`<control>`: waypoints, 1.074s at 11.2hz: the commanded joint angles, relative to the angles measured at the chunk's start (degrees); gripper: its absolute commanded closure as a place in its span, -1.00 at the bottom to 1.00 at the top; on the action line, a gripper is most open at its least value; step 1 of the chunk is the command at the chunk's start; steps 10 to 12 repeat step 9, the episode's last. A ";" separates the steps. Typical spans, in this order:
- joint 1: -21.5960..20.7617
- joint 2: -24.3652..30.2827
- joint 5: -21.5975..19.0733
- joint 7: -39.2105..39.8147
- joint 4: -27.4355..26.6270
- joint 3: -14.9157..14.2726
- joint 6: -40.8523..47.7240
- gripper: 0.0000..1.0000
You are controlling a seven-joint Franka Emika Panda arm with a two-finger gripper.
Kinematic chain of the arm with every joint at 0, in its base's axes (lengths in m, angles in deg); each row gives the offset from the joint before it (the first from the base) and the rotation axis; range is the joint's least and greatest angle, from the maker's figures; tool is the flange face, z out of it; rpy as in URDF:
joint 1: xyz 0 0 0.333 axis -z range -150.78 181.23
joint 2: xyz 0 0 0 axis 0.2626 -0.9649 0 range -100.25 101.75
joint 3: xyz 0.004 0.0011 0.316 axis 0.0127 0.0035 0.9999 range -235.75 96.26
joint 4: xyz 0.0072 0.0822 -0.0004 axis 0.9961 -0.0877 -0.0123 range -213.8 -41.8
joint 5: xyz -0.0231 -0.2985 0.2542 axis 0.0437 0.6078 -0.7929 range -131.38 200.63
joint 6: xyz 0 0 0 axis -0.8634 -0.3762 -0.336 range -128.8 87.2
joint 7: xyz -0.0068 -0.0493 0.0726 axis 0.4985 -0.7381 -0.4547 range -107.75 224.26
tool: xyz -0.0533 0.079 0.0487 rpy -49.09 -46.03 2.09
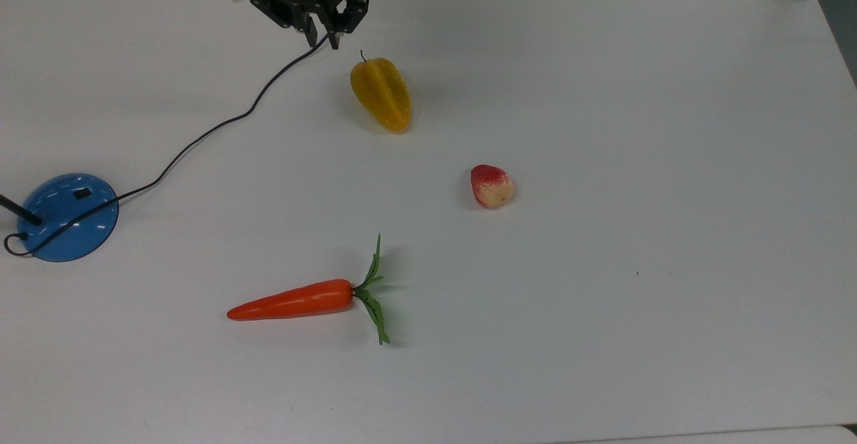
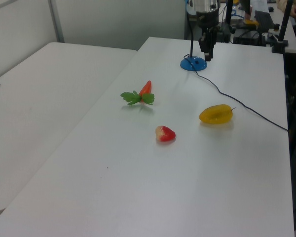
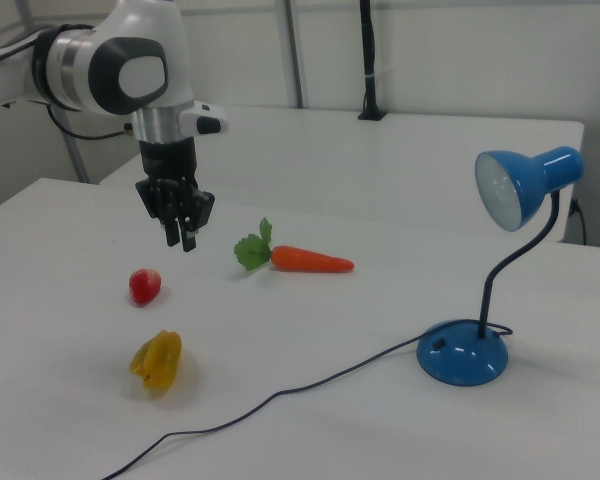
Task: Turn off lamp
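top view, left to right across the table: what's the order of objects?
lamp base → carrot → gripper → yellow starfruit → strawberry

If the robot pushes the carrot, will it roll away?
Probably only a little. The carrot is long and tapered, so it would likely curve round rather than roll straight. Its green leaves spread flat on the table and may catch.

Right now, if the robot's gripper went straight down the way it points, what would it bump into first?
Probably the bare white table. The gripper hangs pointing down, close to the black cord and the yellow starfruit, but depth is hard to judge.
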 commanded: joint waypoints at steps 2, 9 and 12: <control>0.91 5.10 -0.77 6.85 -0.85 -1.05 4.82 -1.00; 1.00 4.93 -0.77 5.71 1.62 -1.14 4.65 -1.00; 1.00 4.93 -0.77 5.71 1.62 -1.14 4.65 -1.00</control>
